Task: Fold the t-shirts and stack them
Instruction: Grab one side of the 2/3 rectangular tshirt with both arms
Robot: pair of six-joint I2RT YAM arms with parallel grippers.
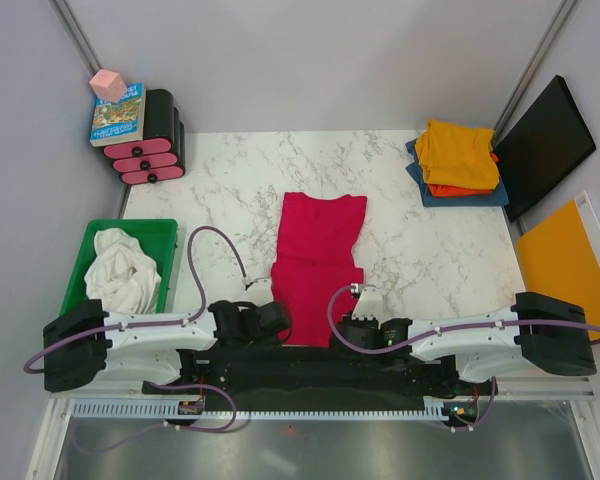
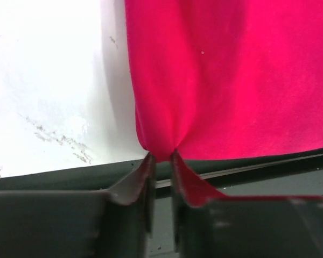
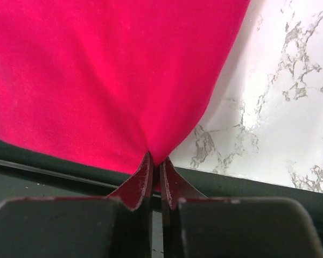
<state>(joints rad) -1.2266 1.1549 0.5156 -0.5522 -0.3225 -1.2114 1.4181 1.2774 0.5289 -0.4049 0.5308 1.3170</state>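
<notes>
**Inspector:** Two grips to record. Left gripper [image 2: 161, 157]: jaws drawn in on the near-left corner of the red shirt [image 2: 231, 75], with cloth puckered into the tips. Right gripper [image 3: 156, 160]: jaws pressed together on the near-right corner, cloth gathered likewise.

**Supervisor:** Position of the shirt?

**Inspector:** On the table [image 1: 230, 180], about the middle, lying as a narrow strip. Its long axis runs from the table's near edge toward the far edge. The near hem sits at the table's near edge, between the two grippers.

**Supervisor:** Which arm is nearer?

**Inspector:** Neither. Each holds one corner of the same hem, and the rest of the shirt lies straight ahead of both. In my judgement the coming move is a small shift, with the hem then released at the near edge.

**Supervisor:** Do the views agree?

**Inspector:** They complement each other. The wrist views show cloth at the fingertips, while the top view hides the tips under the wrists. Only the top view shows the shirt's full length, the stack [image 1: 458, 160] at the table's far right corner, and a white shirt [image 1: 123, 270] in the bin [image 1: 130, 225] at the table's near left.

**Supervisor:** Progress?

**Inspector:** Judged partway. The red shirt is not yet on the stack, and the white shirt is crumpled in the bin.
</notes>
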